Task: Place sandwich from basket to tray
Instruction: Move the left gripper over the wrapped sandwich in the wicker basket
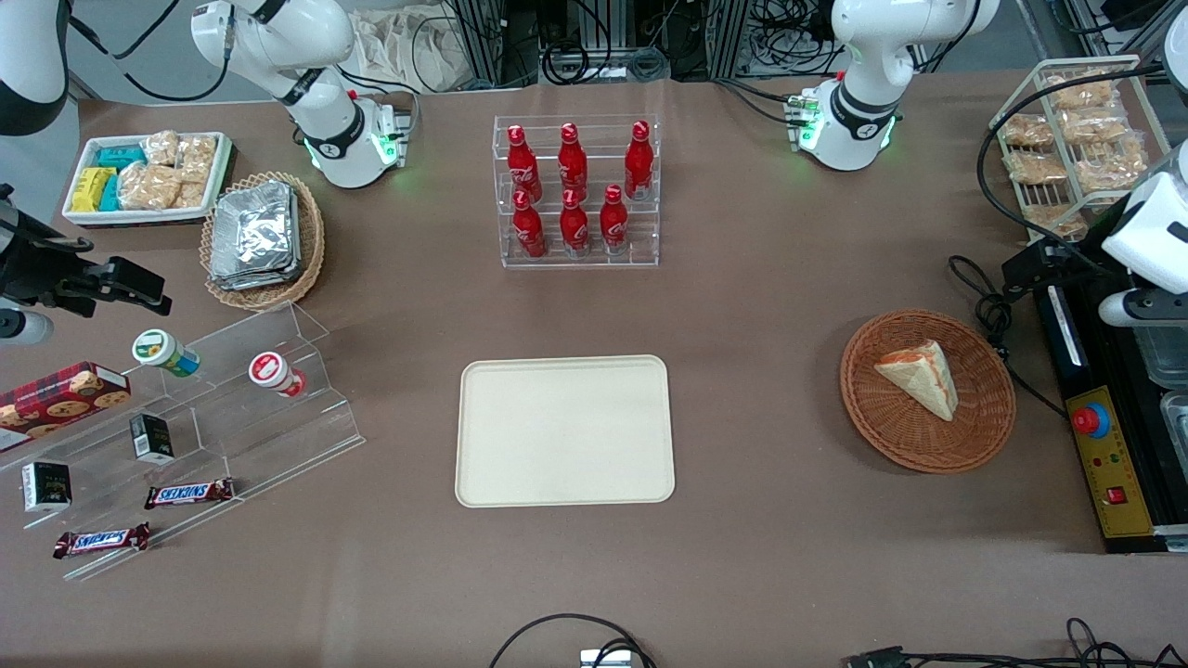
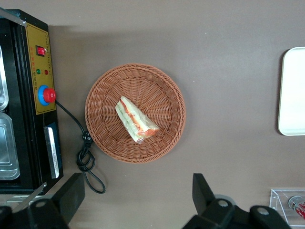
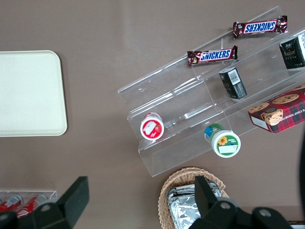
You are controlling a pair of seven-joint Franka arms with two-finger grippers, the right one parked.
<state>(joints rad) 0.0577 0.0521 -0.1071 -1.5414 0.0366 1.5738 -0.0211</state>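
Observation:
The sandwich (image 1: pixel 919 376) (image 2: pixel 136 120), a pale bread wedge with red-orange and green filling, lies in the round reddish-brown basket (image 1: pixel 928 455) (image 2: pixel 105 138). The cream tray (image 1: pixel 564 431) (image 2: pixel 293 90) lies flat and bare in the middle of the table, well apart from the basket. My left gripper (image 1: pixel 1030 267) (image 2: pixel 138 188) hangs high above the table, a little farther from the front camera than the basket and toward the working arm's end. Its fingers (image 2: pixel 71 191) are spread wide open with only bare tabletop between them.
A black control box with a red button (image 1: pixel 1091 422) (image 2: pixel 45 95) stands beside the basket, with a coiled black cable (image 1: pixel 988 311) (image 2: pixel 86 157) between them. A clear rack of red bottles (image 1: pixel 575 190) stands farther back than the tray. A wire rack of snack packs (image 1: pixel 1067 139) is near the working arm.

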